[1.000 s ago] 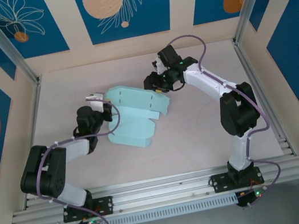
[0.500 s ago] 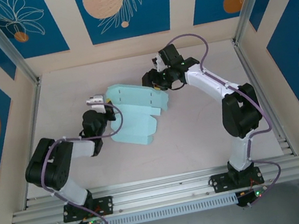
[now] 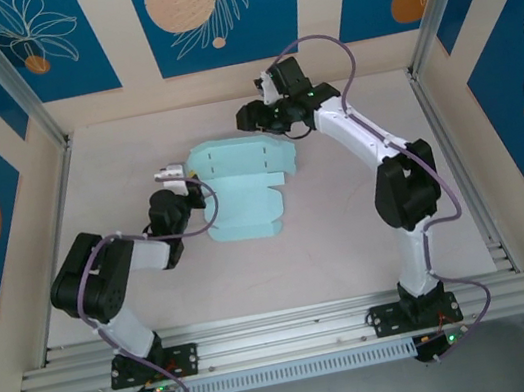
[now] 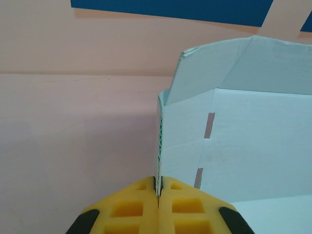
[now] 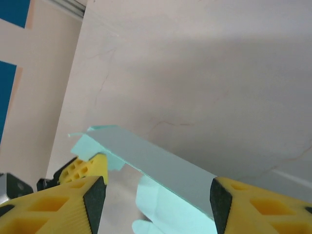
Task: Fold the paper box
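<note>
Across the middle of the overhead view, the pale tabletop (image 3: pixel 368 218) carries the paper box (image 3: pixel 242 199), which lies left of centre between the two arms. It is only part-formed. A broad panel rests flat toward the lower part of the frame, and a long panel with rounded corners appears raised along its upper edge. Note that the card sits within reach of both arms, so one can anchor it while the other works a flap.

The left end effector (image 4: pixel 157 185), at the box's left edge in the overhead view, is fully closed on a thin upright wall of the card. In its wrist view that wall rises edge-on from between the yellow pads at bottom centre. You may read this pinch as the anchor: it probably keeps the light sheet from sliding or springing flat along its slotted crease.

The right end effector (image 5: pixel 155 195), at the upper right corner of the box in the overhead view, stands open, roughly half spread. In its wrist view the slanting top edge of the raised panel runs beyond its fingers (image 5: pixel 92 195) in the lower half of the frame. No grip on that panel is evident. The open fingers are clear of that flap, above and behind it.
</note>
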